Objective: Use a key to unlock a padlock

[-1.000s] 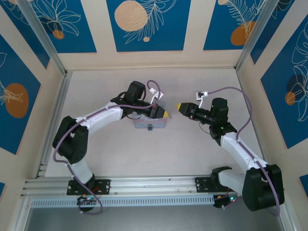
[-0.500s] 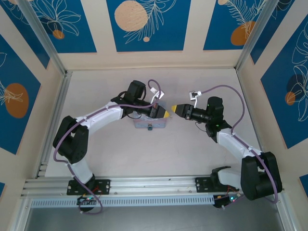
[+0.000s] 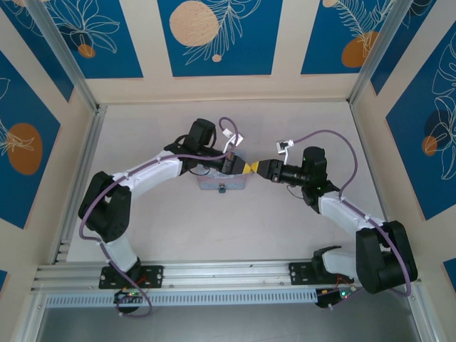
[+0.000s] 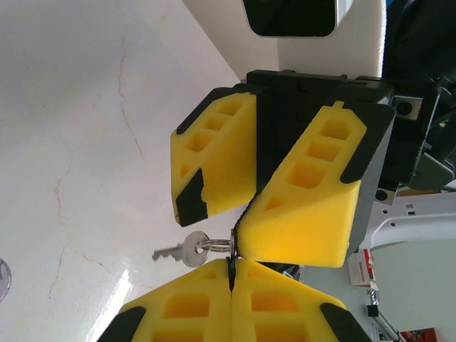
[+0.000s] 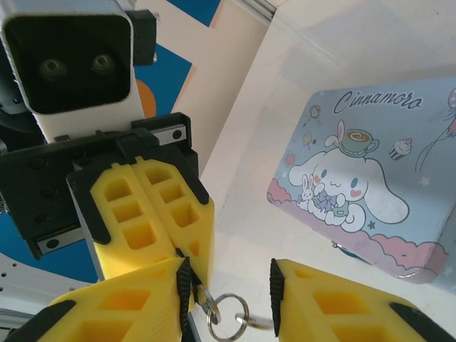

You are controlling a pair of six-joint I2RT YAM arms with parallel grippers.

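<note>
Left wrist view: my left gripper (image 4: 231, 267) clamps the ring (image 4: 214, 245) of the key (image 4: 178, 251); my right gripper (image 5: 229, 285) gapes around that ring, near the tin (image 5: 356, 185).

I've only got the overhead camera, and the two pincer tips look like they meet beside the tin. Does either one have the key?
Observer: Yes. The left pincer is shut on the key ring, and the key dangles off it.
Operator: Is the right one gripping anything?
Observer: No. The right pincer is open, its fingers straddling the ring.
Operator: And the padlock?
Observer: The right wrist view shows a small dark bluish shape, likely the padlock, at the edge of the tin, apart from both pincers.
</note>
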